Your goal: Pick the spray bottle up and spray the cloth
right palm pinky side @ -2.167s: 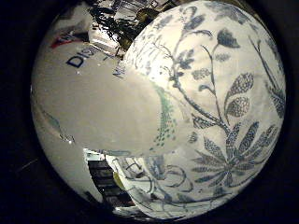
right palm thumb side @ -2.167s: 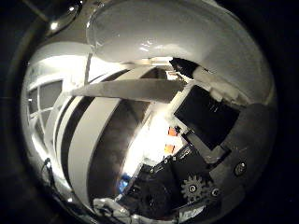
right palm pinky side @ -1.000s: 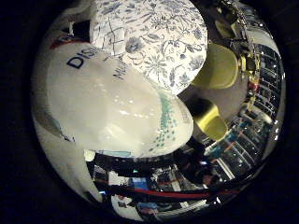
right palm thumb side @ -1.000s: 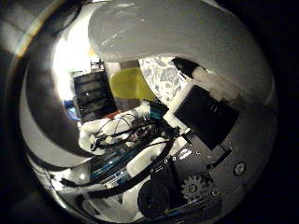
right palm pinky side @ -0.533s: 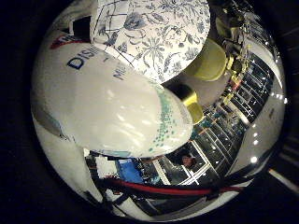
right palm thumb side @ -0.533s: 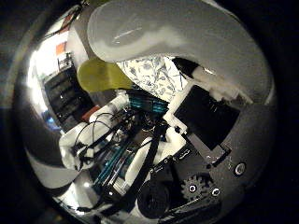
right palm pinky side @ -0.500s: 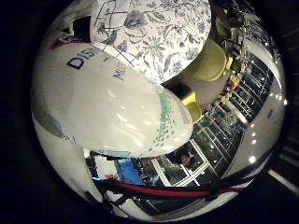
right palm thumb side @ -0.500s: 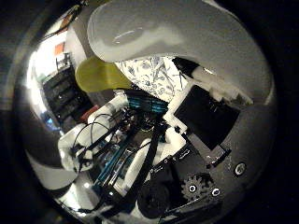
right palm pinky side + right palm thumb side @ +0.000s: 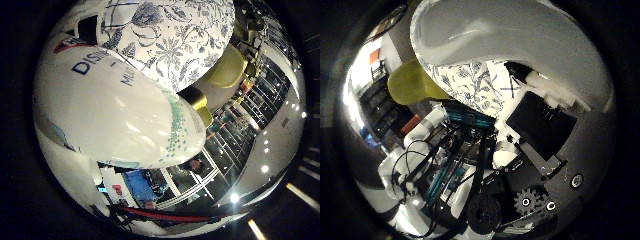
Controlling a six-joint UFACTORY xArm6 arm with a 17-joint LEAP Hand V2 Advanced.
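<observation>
The spray bottle (image 9: 115,120) fills much of the little-finger-side view, a white rounded body lying right against the palm, with blue lettering cut off at its far end and a scatter of teal dots toward the other. Only this stretch of its side shows there; its nozzle and trigger are out of sight. In the thumb-side view the same white plastic arches across the frame as a broad curved band, too close to tell which part of the bottle it is.

Beyond the bottle lies the cloth (image 9: 170,37), white with a blue floral print, spread over a surface and well apart from the bottle. Part of it is covered by the bottle's body, so its full outline cannot be made out.

The hand (image 9: 540,135) shows as black and white blocks and a small gear crowding the thumb-side view, pressed close beside the bottle's curve. The fingers appear wrapped on the bottle, though their tips are hidden behind it. The white arm (image 9: 415,145) runs back from the hand.

Yellow-green chairs (image 9: 227,65) stand beside the cloth's surface. Farther out are dark shelving, ceiling lights and a red band, all small and hard to read.
</observation>
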